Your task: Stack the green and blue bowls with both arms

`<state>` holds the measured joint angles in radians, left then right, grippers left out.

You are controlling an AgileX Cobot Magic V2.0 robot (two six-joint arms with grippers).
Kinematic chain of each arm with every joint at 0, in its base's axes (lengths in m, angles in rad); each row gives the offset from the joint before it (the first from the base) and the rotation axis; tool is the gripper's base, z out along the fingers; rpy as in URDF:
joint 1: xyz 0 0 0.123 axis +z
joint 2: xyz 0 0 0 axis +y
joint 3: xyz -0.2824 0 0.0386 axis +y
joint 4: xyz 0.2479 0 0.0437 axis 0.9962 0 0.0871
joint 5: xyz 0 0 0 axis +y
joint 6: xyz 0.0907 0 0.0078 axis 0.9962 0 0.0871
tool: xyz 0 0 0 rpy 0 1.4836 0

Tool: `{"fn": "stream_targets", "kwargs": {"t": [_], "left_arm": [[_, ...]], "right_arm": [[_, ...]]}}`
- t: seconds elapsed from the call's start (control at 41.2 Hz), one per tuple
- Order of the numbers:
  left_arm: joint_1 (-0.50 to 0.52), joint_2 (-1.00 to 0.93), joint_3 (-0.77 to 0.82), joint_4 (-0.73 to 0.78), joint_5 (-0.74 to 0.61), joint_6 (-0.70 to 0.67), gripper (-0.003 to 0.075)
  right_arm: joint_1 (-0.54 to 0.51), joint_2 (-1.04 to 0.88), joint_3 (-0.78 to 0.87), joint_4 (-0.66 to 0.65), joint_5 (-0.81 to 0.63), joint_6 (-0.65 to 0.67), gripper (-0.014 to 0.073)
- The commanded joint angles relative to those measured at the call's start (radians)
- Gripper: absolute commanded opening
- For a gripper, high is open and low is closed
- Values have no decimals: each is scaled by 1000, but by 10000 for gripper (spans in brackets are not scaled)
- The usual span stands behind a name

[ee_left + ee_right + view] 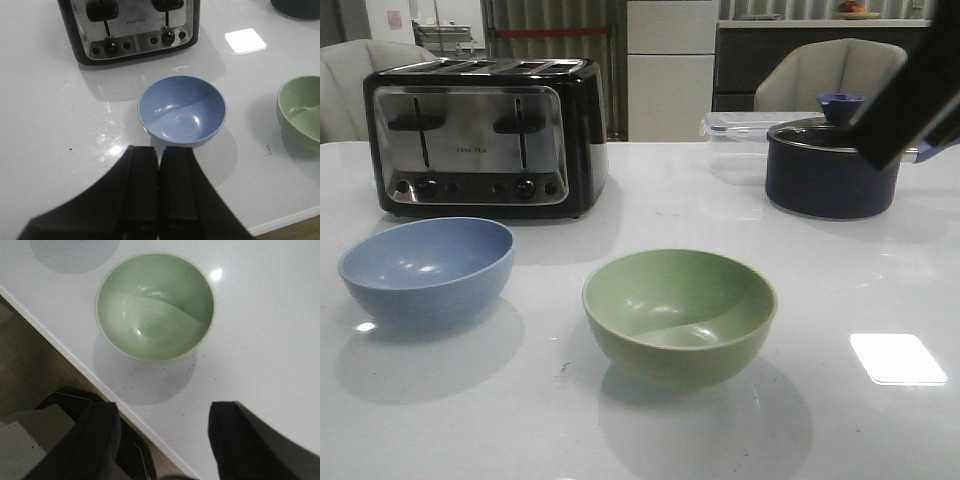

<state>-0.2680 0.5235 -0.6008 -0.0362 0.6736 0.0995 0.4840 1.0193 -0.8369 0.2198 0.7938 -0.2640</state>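
The dusty blue bowl (426,267) stands upright and empty on the white table at the left. The pale sage green bowl (679,312) stands upright and empty near the middle, apart from the blue one. My left gripper (160,152) is shut and empty, held above the table a little short of the blue bowl (182,109); the green bowl (303,111) shows at that view's edge. My right gripper (165,412) is open and empty, held above the table's front edge short of the green bowl (155,306). In the front view only part of a black arm (910,85) shows at the upper right.
A black and chrome toaster (485,135) stands behind the blue bowl. A dark navy lidded pot (832,165) and a clear lidded box (740,128) stand at the back right. The table's front edge (75,357) runs close to the green bowl.
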Motion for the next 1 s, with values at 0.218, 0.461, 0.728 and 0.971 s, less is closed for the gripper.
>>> {"fn": "stream_targets", "kwargs": {"t": [0.218,0.461,0.728,0.971], "left_arm": [[-8,12,-36,-11,-78,-1,93],[-8,12,-36,-11,-78,-1,93],[-8,12,-36,-11,-121,-1,93],[-8,12,-36,-11,-157,-1,93]], "right_arm": [[0,-289,146,-75,-37,103,499],[0,-370,189,-75,-42,103,499],[0,-367,189,-75,-39,103,499],[0,-367,189,-75,-39,103,499]]}}
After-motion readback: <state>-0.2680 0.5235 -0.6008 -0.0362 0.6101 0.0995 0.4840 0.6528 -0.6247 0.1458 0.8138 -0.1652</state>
